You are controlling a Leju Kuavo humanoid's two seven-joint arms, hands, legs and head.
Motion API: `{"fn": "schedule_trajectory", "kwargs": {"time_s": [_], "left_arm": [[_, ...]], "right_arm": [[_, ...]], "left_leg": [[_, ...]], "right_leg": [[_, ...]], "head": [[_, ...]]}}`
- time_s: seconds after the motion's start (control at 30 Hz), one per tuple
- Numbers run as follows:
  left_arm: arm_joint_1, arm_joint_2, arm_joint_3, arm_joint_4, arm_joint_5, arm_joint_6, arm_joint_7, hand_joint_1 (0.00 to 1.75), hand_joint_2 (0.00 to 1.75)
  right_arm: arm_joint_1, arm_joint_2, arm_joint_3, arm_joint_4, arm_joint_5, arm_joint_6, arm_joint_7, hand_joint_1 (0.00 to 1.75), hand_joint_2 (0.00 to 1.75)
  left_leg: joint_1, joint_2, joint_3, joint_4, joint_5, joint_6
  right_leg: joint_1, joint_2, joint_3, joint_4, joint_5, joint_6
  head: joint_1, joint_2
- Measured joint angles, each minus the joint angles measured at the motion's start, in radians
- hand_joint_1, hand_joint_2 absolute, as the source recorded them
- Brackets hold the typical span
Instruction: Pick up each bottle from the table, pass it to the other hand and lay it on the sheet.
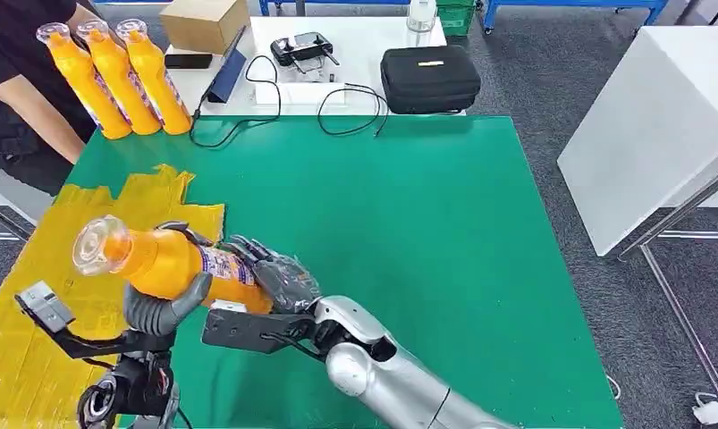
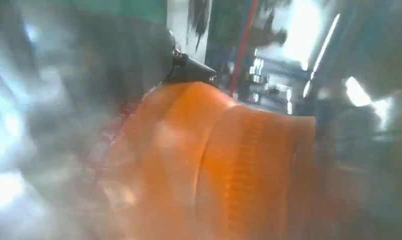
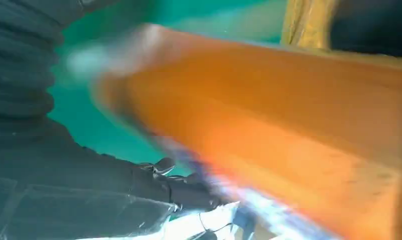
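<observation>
Head view: green table [image 1: 409,223], yellow sheet [image 1: 33,295], grey carpet [image 1: 552,80]; both hands, left [image 1: 158,308] and right [image 1: 279,281], prob. touching bottle [image 1: 172,264].

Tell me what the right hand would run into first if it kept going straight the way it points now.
Probably the left hand. The right hand points toward the robot's left, letting go of the orange bottle that the left hand grips. Beyond lies the yellow sheet, though depth is unclear.

1. Head view: from high on the robot, facing forward and down over the green table [image 1: 444,232], with a white desk [image 1: 274,85] beyond its far edge.
2. Left wrist view: very close and blurred, pressed against the orange bottle [image 2: 214,170].
3. Right wrist view: equally close on that bottle [image 3: 289,135], with green tabletop behind.
4. All three views share the bottle.
</observation>
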Motion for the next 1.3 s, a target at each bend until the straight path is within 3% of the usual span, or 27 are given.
{"fn": "schedule_trajectory", "kwargs": {"time_s": [0.1,0.33,0.47,0.53,0.6,0.67,0.97,1.3], "left_arm": [[-0.025,0.028,0.038,0.002,-0.179,0.100,-0.029,1.75,1.75],[-0.062,0.068,0.093,0.015,-0.327,0.179,-0.040,1.75,1.75],[-0.093,0.116,0.096,0.044,-0.801,0.403,-0.019,1.75,1.75],[-0.115,0.171,0.096,0.090,-1.161,0.535,0.036,1.75,1.75],[-0.129,0.223,0.094,0.156,-1.466,0.593,0.117,1.75,1.75],[-0.132,0.261,0.090,0.210,-1.579,0.602,0.157,1.75,1.75],[-0.156,0.373,0.040,0.402,-1.735,0.575,0.205,1.75,1.75],[-0.188,0.453,-0.036,0.679,-1.734,0.604,0.128,1.75,1.75]], "right_arm": [[0.035,-0.028,-0.026,-0.050,0.000,-0.008,-0.018,0.00,0.00],[0.078,-0.072,-0.063,-0.132,0.000,-0.010,-0.024,0.00,0.00],[0.112,-0.090,-0.092,-0.198,0.000,-0.021,-0.039,0.00,0.00],[0.130,-0.105,-0.112,-0.245,-0.005,-0.019,-0.041,0.00,0.00],[0.146,-0.121,-0.130,-0.294,-0.013,-0.016,-0.041,0.00,0.00],[0.155,-0.134,-0.143,-0.327,-0.016,-0.013,-0.041,0.00,0.00],[0.180,-0.171,-0.172,-0.409,-0.033,-0.004,-0.044,0.00,0.00],[0.190,-0.195,-0.193,-0.429,-0.045,0.011,-0.057,0.00,0.00]], "left_leg": [[0.000,0.000,0.000,0.000,0.000,0.000],[0.000,0.000,0.000,0.000,0.000,0.000],[0.000,0.000,0.000,0.000,0.000,0.000],[0.000,0.000,0.000,0.000,0.000,0.000],[0.000,0.001,0.000,0.000,0.000,0.000],[0.000,0.003,0.000,0.000,0.000,0.000],[0.000,0.003,0.000,0.000,0.000,0.000],[0.000,0.001,0.001,0.000,0.000,0.000]], "right_leg": [[0.000,0.000,0.000,0.000,0.000,0.000],[0.000,0.000,0.000,0.000,0.000,0.000],[0.000,0.000,0.000,0.000,0.000,0.000],[0.000,0.000,0.000,0.000,0.000,0.000],[0.000,0.000,0.000,0.000,0.000,0.000],[0.000,0.001,-0.001,0.000,0.000,0.000],[0.000,0.001,-0.001,0.000,0.000,0.000],[0.000,0.001,0.000,0.000,0.000,0.000]], "head": [[0.000,0.000],[0.000,0.000],[0.000,0.000],[0.000,0.000],[0.000,0.000],[0.000,0.000],[0.000,0.000],[0.000,0.000]]}}
